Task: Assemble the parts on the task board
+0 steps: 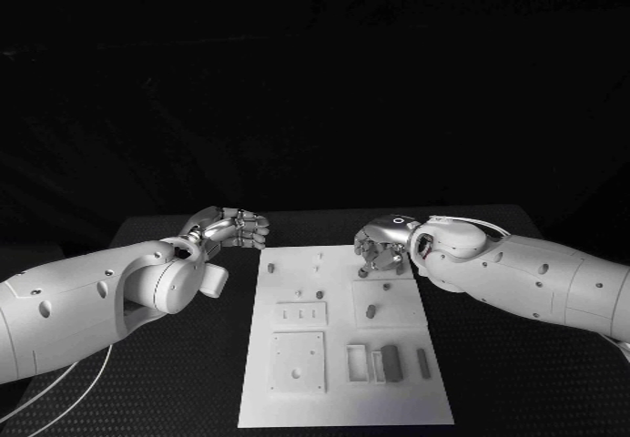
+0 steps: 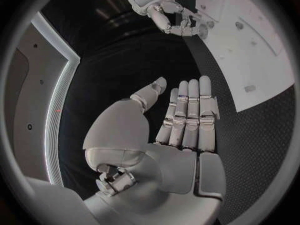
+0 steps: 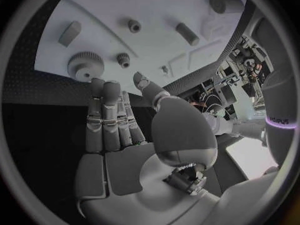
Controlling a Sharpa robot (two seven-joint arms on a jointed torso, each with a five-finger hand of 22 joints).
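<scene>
hovering hands flank the board

reaching in at the far end of the white board (image 1: 344, 401), the right hand (image 1: 382, 246) hangs over its far right corner with nothing in its grasp. the right wrist view shows its fingers (image 3: 107, 120) held straight and close together, thumb apart, the palm bare, so the hand is released. just beyond those fingertips in that view lie a large gear (image 3: 85, 66) and a small gear (image 3: 123, 59) on the board, and the fingers are not seen touching either.

the left hand (image 1: 234, 228) sits off the board's far left corner, over the black table (image 1: 157, 391). the left wrist view shows its fingers (image 2: 190, 115) flat and side by side, thumb out, holding nothing: also released. the right hand (image 2: 170, 16) shows far off in that same view, at the board's edge.

on the board, the parts lie apart from both hands. a dark oblong part (image 1: 370, 311) rests on the middle right panel, and a small gear stands near it, behind and to the right. nearer the robot, a square plate (image 1: 298, 361) lies at left, and beside it open frames lie next to a dark block (image 1: 389, 358) and a slim bar (image 1: 422, 362).
</scene>
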